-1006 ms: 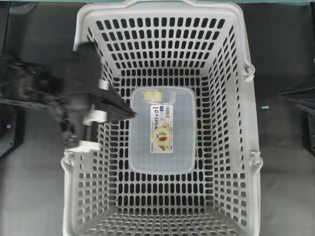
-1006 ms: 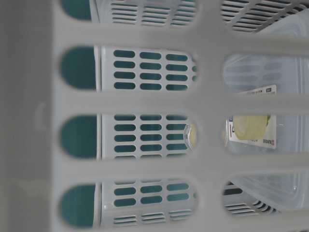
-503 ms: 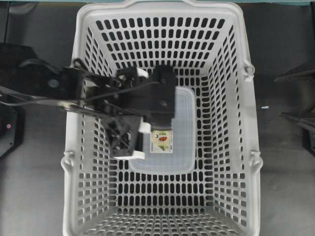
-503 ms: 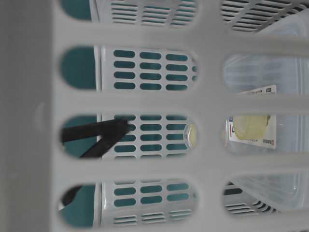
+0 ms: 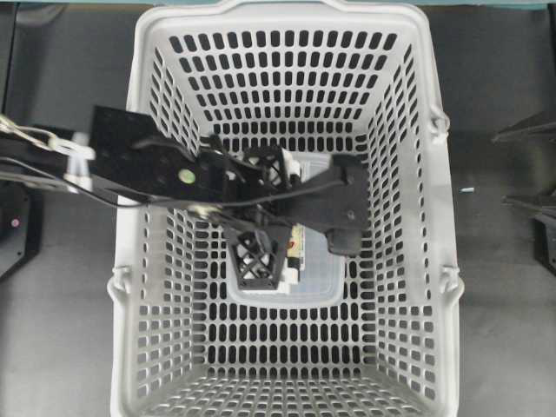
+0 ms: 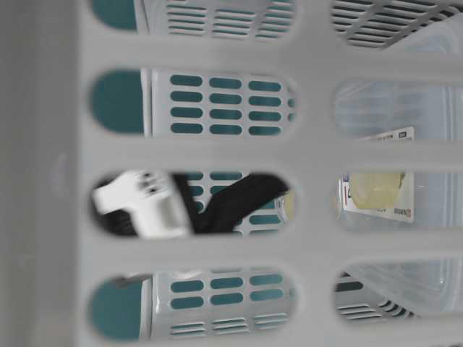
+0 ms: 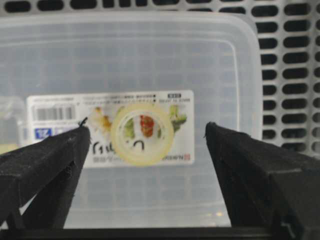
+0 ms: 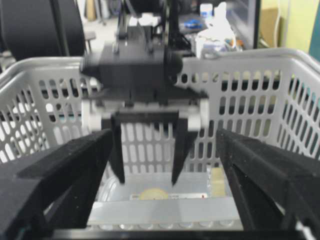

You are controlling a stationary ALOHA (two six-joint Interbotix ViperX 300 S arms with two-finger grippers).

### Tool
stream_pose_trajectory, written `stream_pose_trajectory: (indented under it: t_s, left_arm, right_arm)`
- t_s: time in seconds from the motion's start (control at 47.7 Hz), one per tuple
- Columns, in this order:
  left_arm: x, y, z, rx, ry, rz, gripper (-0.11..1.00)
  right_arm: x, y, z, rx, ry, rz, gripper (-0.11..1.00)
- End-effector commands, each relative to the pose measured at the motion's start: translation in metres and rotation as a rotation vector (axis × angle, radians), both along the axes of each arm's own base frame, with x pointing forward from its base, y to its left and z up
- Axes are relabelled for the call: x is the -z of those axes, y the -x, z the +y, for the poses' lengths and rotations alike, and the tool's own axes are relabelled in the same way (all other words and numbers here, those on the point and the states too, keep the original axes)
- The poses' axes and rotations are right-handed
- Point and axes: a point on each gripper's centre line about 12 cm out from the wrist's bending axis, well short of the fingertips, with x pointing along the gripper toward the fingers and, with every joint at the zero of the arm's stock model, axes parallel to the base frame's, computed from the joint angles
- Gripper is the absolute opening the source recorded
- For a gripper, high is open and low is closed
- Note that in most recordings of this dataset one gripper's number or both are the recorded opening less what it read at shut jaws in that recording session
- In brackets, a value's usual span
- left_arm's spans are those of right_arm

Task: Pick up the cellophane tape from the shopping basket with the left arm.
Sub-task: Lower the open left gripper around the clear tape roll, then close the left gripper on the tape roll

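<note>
The cellophane tape (image 7: 142, 134) is a small pale yellowish ring lying on the printed label of a clear container (image 7: 150, 60) on the floor of the light-grey shopping basket (image 5: 452, 226). My left gripper (image 7: 145, 129) is open and points down over the container. Its black fingertips (image 7: 75, 142) stand on either side of the ring, above it and not touching. In the overhead view the left gripper (image 5: 261, 213) hides the tape. The right wrist view shows the tape (image 8: 154, 194) below the left gripper (image 8: 147, 175). My right gripper (image 8: 162, 137) is open and empty outside the basket.
A second pale yellowish piece in clear wrap (image 8: 216, 180) lies at the far end of the container lid. The basket walls (image 8: 260, 120) stand high around the left arm. The table-level view looks through the slotted wall (image 6: 43, 181) at a white clip (image 6: 141, 202) and a black finger.
The left arm has swung from the basket's left rim in over the container. Its open gripper now hangs over the label and straddles the tape ring. The right gripper has stayed outside.
</note>
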Motion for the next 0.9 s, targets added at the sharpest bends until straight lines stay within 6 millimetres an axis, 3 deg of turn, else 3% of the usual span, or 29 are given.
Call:
stream_pose_trajectory:
  t_s: [0.0,0.482,0.881]
  left_arm:
    - [-0.001,-0.005,-0.002,0.008,-0.004,-0.008,0.9]
    - [0.031,0.004,0.005,-0.003,-0.011,0.072,0.9]
    - [0.04,0.003,0.007,-0.002,-0.01,0.055,0.83]
  right_arm:
    - [-0.004,-0.001,-0.001,0.003,-0.006,-0.012,0.8]
    - [-0.002,-0.001,0.0,0.0,-0.022,-0.007,0.8]
    - [-0.001,-0.001,0.0,0.0,-0.022,-0.004,0.8]
